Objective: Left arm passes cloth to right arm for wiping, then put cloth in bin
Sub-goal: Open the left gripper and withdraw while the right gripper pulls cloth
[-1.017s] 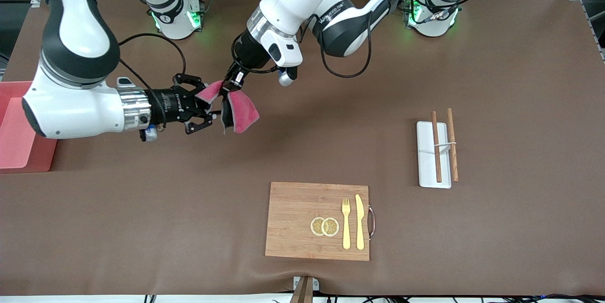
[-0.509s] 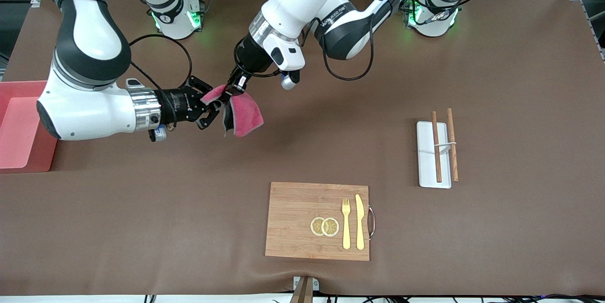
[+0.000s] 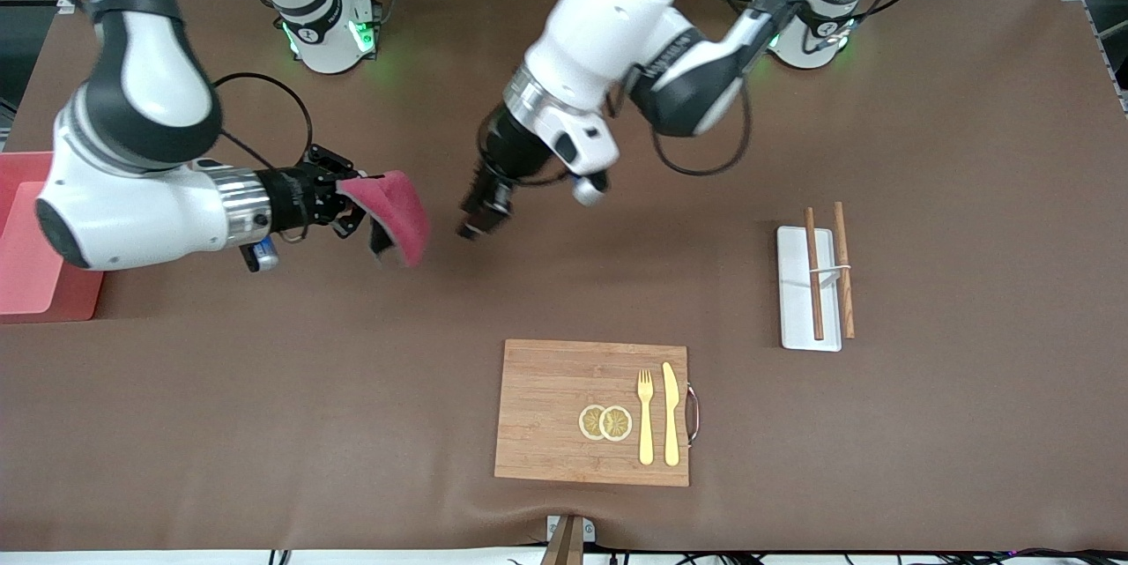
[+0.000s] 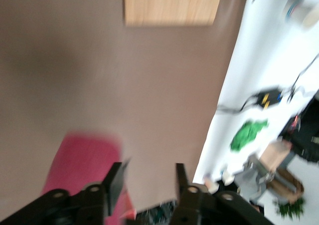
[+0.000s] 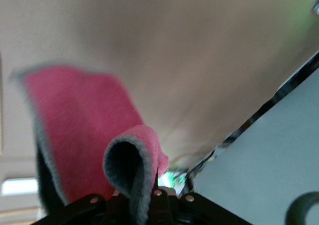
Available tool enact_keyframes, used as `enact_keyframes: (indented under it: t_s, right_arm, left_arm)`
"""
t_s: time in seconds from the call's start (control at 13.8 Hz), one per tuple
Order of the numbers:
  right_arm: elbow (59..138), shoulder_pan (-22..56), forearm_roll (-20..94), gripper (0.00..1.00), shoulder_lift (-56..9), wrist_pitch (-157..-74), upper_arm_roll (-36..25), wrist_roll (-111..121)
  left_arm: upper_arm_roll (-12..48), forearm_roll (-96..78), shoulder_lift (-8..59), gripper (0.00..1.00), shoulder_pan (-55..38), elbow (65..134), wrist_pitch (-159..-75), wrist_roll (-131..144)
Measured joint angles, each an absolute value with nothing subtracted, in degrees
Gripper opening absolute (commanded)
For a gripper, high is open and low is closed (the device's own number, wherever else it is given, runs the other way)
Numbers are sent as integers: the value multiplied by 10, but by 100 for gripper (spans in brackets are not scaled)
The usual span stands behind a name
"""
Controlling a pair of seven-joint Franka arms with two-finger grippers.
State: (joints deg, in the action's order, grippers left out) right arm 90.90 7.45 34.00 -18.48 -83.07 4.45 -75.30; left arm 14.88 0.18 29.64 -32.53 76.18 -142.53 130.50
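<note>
My right gripper (image 3: 351, 197) is shut on the crimson-pink cloth (image 3: 394, 214), which hangs from it above the table toward the right arm's end. In the right wrist view the cloth (image 5: 79, 125) is folded between the fingers of that gripper (image 5: 144, 197). My left gripper (image 3: 474, 219) is open and empty, beside the cloth and apart from it, over bare table. In the left wrist view its jaws (image 4: 148, 177) stand apart with the cloth (image 4: 79, 165) off to one side. The pink bin (image 3: 16, 164) stands at the right arm's end, partly hidden by that arm.
A wooden cutting board (image 3: 546, 411) with two lemon slices, a fork and a knife lies near the front edge; its corner shows in the left wrist view (image 4: 172, 5). A white tray (image 3: 797, 301) with chopsticks lies toward the left arm's end.
The left gripper has let go of the cloth and drawn away toward the left arm's end. The right gripper now holds the cloth alone and has pulled it toward the bin.
</note>
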Motion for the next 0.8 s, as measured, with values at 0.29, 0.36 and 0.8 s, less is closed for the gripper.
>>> enact_keyframes:
  t_s: [0.29, 0.36, 0.8]
  right_arm:
    - [920, 134, 263, 0, -187, -858, 47, -723]
    - [930, 145, 254, 0, -188, -881, 48, -713]
    - [1068, 175, 160, 0, -226, -1121, 47, -598]
  left_arm:
    - [148, 17, 263, 100, -226, 757, -1295, 1176]
    - [148, 17, 258, 100, -203, 757, -1277, 1146]
    - [151, 13, 219, 100, -92, 756, -1106, 886]
